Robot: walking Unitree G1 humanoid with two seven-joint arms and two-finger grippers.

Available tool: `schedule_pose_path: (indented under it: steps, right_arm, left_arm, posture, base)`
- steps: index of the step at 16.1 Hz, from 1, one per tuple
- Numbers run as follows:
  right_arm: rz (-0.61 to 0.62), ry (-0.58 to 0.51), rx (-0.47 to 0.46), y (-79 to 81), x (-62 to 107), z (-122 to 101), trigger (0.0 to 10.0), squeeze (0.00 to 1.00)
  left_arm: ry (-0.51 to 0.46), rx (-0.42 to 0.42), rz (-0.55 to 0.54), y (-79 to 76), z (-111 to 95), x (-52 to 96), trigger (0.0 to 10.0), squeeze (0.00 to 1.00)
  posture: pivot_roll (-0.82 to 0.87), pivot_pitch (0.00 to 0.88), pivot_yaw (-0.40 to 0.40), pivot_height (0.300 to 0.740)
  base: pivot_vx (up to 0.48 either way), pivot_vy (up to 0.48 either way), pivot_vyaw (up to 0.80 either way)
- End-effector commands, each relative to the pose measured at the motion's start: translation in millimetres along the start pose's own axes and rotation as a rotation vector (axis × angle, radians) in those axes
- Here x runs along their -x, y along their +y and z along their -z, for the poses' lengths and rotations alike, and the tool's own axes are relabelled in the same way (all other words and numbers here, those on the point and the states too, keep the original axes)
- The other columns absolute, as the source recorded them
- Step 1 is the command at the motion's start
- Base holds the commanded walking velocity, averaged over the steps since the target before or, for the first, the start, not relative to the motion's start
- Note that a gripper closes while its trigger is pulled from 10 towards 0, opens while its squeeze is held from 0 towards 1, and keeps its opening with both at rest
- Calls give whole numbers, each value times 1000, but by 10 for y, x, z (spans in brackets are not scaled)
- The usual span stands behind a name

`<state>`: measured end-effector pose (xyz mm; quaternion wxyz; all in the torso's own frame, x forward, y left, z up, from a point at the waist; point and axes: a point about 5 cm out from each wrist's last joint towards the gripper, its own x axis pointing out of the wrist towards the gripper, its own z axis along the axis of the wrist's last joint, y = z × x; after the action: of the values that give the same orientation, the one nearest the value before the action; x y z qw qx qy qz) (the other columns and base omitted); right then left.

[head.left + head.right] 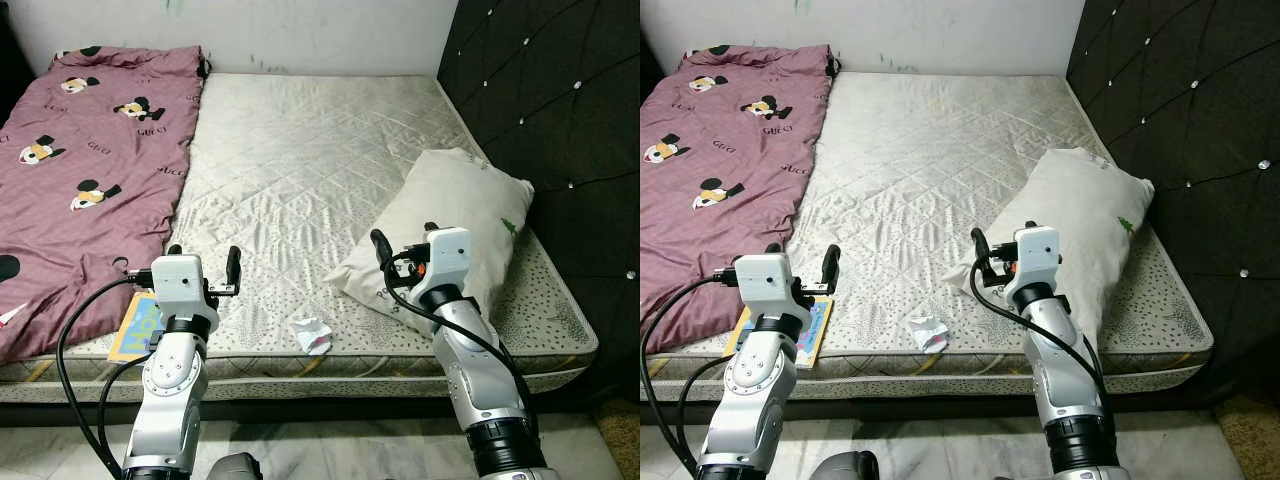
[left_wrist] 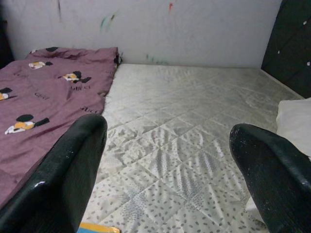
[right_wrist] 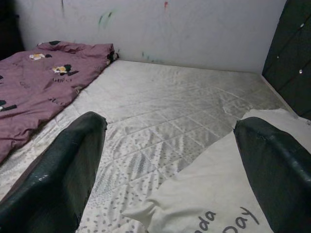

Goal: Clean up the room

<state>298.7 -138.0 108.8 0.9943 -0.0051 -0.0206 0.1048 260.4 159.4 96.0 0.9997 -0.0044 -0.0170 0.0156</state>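
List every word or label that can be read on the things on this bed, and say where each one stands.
"GUCCI": printed repeatedly on the purple cartoon-mouse blanket.
"Day": on the white pillow; the word before it is cut off, ending "…da".
Green mark on the pillow: too small to read.
Colourful book: print too blurred to read.

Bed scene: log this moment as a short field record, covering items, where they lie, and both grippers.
surface: bare quilted mattress
blanket: maroon, cartoon print, spread over the robot's left side
pillow: white, at the right side by the dark headboard
litter: crumpled paper near the front edge
book: colourful, flat at the front-left edge, partly behind the left arm
left gripper: open, empty, over the front edge
right gripper: open, empty, at the pillow's near corner
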Motion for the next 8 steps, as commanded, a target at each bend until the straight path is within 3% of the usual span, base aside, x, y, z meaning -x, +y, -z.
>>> schedule_pose_path:
  steps: [1, 8]
  right_arm:
    - [13, 1, 10, -44, 12, -16, 10000, 0]
    - [11, 8, -3, -57, 39, -2, 10000, 0]
  left_arm:
    - [-4, 2, -4, 15, -29, 9, 10000, 0]
    - [0, 2, -13, 20, -30, 30, 10000, 0]
  posture:
    - [-15, 32, -19, 740]
    - [-13, 43, -28, 740]
  base:
    - [0, 0, 0]
    - [0, 0, 0]
